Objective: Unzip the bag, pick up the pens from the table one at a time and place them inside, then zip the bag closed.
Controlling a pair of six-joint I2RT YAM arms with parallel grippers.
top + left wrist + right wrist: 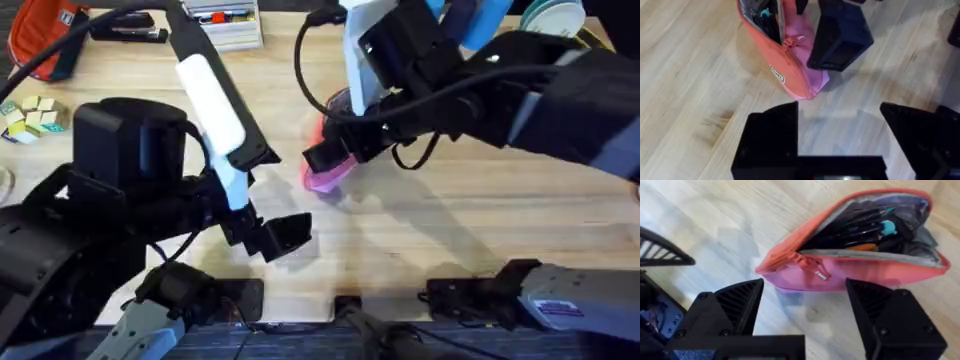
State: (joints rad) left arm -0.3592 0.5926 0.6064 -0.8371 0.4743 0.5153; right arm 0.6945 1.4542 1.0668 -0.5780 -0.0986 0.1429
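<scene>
While both arms crowd the middle of the table (470, 230), the bag (328, 172) sits just right of centre in the overhead view, part hidden under the right arm. Zipper mouth is wide open. Dark pens and 1 orange pen (863, 246) lie inside, with a teal cap among them.

Right gripper (805, 307): fingers spread wide, holding nothing. From its wrist view the bag lies directly ahead of the fingers, long axis running across the gap between them, left to right in that frame. Zipper pull (806, 262) sits at the closed end, left of centre in that frame, just beyond the left-hand finger. In the left wrist view a black finger of this gripper stands beside the pink side panel, near or touching; cannot tell which.

Left gripper (840, 135): also open, empty. In its wrist view the bag (790, 60) lies beyond the fingers toward the upper middle of the frame, long axis running away from it and tilted to upper left, closed end nearest. Clear wood separates its fingers from the fabric.

Judgement: pens look loaded, so zipping shut is the step in hand. Right gripper is the nearer of the 2 and already lines up with the pull; the travel needed would run along the long axis toward the open end. The left gripper is placed to pin the near end if the bag slides.
</scene>
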